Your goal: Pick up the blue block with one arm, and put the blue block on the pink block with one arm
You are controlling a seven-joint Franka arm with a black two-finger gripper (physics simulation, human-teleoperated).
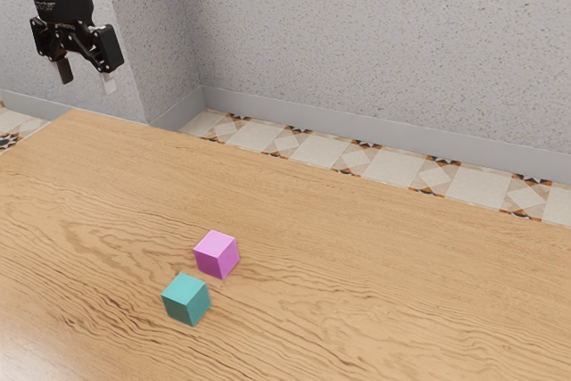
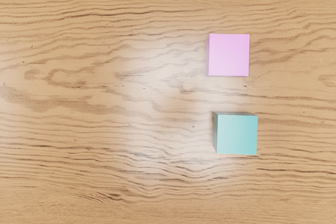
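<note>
Currently hand hangs high above table, fingers apart, empty. The blue block looks rigid, light: grip opposite side faces, clear of nearby pink block.

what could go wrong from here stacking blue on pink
1. The blue block lies close beside the pink block, apart by a small gap; a finger descending there could knock the pink one.
2. The gripper hangs open, high and far from both; a misaligned approach might clip an edge.
3. The blocks look equal in size, so an off-centre release could topple.
</note>
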